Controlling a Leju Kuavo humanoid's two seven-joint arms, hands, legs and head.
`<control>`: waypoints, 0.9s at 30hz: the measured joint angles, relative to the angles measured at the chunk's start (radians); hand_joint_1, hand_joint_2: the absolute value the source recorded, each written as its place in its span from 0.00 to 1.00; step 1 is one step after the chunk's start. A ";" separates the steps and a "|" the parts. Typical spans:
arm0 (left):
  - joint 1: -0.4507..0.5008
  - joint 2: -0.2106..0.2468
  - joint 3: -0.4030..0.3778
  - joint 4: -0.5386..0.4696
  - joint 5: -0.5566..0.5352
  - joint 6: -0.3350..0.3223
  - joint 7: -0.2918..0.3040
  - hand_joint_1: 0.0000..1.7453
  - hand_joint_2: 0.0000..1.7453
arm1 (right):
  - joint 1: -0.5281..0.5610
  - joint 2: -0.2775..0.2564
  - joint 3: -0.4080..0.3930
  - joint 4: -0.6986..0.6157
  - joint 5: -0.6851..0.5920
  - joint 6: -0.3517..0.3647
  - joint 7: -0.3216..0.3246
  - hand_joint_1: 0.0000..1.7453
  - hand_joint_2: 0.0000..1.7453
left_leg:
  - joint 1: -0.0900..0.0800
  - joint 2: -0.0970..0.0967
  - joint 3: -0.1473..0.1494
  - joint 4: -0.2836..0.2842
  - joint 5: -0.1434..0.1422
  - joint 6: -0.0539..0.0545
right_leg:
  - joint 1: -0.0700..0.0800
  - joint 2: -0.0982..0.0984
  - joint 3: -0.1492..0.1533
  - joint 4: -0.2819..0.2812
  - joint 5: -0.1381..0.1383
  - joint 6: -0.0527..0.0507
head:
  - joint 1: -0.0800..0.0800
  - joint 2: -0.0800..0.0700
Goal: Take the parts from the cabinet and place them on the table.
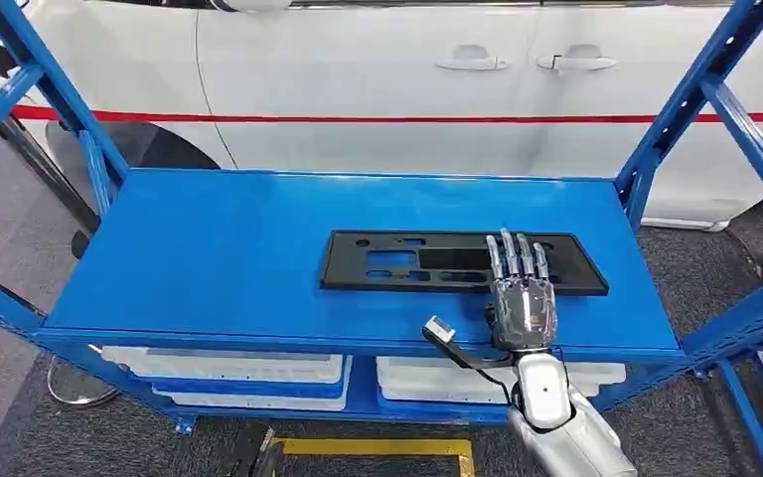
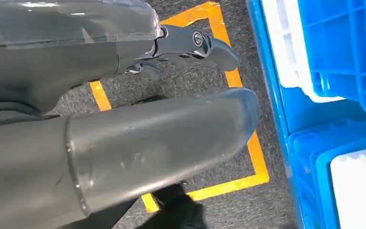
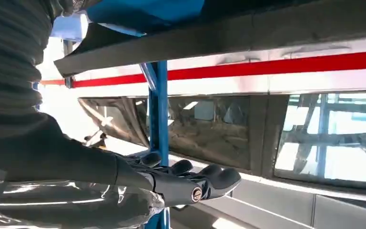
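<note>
In the head view a blue metal rack point(image 1: 258, 248) fills most of the frame, its top shelf a flat blue sheet. A flat black part point(image 1: 397, 260), a long rectangular panel with several cut-out windows, lies on that shelf a little right of centre. The right robot hand point(image 1: 520, 290) comes up from the lower right of the frame on its silver arm point(image 1: 556, 417). Its fingers point(image 1: 509, 256) are stretched out straight and side by side, held above the right portion of the black part, with the palm over the panel's near edge. The fingers are not wrapped around anything, so this robot hand is open, hovering over the part rather than gripping it. A small grey connector on a black cable point(image 1: 440, 330) hangs just left of the wrist.

On the lower shelf, at the bottom of the frame, sit white trays point(image 1: 228, 366) and blue trays side by side. Behind the rack, across the top of the frame, stands a white car point(image 1: 407, 79) with a red stripe along its doors. Yellow tape point(image 1: 378, 447) marks the dark carpet at the bottom centre.

In the left wrist view the left robot hand point(image 2: 190, 47) hangs over the carpet and yellow tape beside blue crates point(image 2: 343, 52). It holds nothing, and its dark fingers appear extended.
</note>
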 joint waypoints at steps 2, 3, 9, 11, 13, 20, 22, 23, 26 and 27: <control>-0.002 0.001 -0.002 0.000 0.000 0.000 0.000 0.00 0.00 | 0.003 0.000 0.000 -0.003 0.000 0.000 0.000 0.00 1.00 | -0.004 0.000 -0.004 0.007 -0.003 -0.007 | 0.002 0.003 -0.006 -0.002 0.006 -0.008 | -0.001 0.000; -0.002 0.001 -0.003 0.000 0.000 0.000 0.000 0.00 0.00 | 0.003 0.000 0.000 -0.003 0.000 0.000 0.000 0.00 1.00 | -0.004 0.000 -0.003 0.004 -0.002 -0.011 | 0.006 0.003 -0.006 0.000 0.005 -0.014 | -0.001 0.000; -0.003 0.001 -0.005 0.000 -0.001 0.000 0.001 0.00 0.00 | 0.000 -0.002 0.000 -0.007 0.000 0.000 0.002 0.03 1.00 | 0.008 0.000 -0.093 0.209 -0.115 -0.042 | -0.002 0.003 0.000 -0.011 0.010 -0.037 | -0.002 0.000; 0.002 0.002 -0.005 0.000 -0.001 0.000 0.002 0.00 0.00 | 0.000 -0.002 0.000 -0.007 0.000 0.000 0.000 0.64 1.00 | 0.011 0.000 -0.150 0.310 -0.135 -0.045 | 0.000 0.003 0.000 -0.010 0.010 -0.038 | -0.002 0.000; 0.001 0.002 -0.005 0.000 -0.001 0.000 0.002 0.00 0.00 | 0.000 -0.002 0.000 -0.007 0.000 0.000 -0.009 1.00 1.00 | 0.011 0.000 -0.116 0.224 -0.065 -0.040 | 0.000 0.004 0.002 -0.010 0.009 -0.037 | -0.002 0.000; -0.003 0.002 -0.006 0.000 0.002 0.000 0.002 0.00 0.00 | -0.004 -0.002 -0.005 -0.012 0.000 0.000 -0.036 1.00 1.00 | -0.001 -0.004 -0.018 -0.009 0.021 -0.002 | 0.004 0.002 0.004 -0.021 0.018 0.001 | -0.002 0.000; -0.004 0.001 -0.006 0.000 0.003 0.000 0.002 0.00 0.00 | -0.004 -0.002 -0.009 -0.013 0.000 0.000 -0.042 1.00 1.00 | 0.007 -0.001 -0.010 -0.026 0.034 0.009 | 0.004 0.002 -0.013 0.022 -0.018 0.004 | 0.000 0.000; -0.006 0.002 -0.006 0.000 0.004 0.000 0.002 0.00 0.00 | -0.004 -0.002 -0.012 -0.013 0.000 0.000 -0.042 1.00 1.00 | 0.006 0.000 -0.013 -0.026 0.037 0.016 | 0.002 0.003 -0.045 0.090 -0.061 0.004 | -0.001 0.000; -0.004 0.002 -0.006 0.000 0.004 0.000 0.002 0.00 0.00 | 0.009 0.000 -0.018 -0.012 0.000 0.000 -0.055 1.00 1.00 | 0.001 0.000 -0.019 -0.023 0.036 0.018 | 0.001 0.003 -0.133 0.280 -0.137 0.008 | 0.000 0.000; -0.001 0.002 -0.006 0.000 0.004 0.000 0.002 0.00 0.00 | 0.011 0.000 -0.020 -0.013 0.000 0.000 -0.060 1.00 1.00 | 0.001 0.000 -0.019 -0.020 0.035 0.018 | 0.000 0.003 -0.127 0.267 -0.114 0.008 | 0.000 0.000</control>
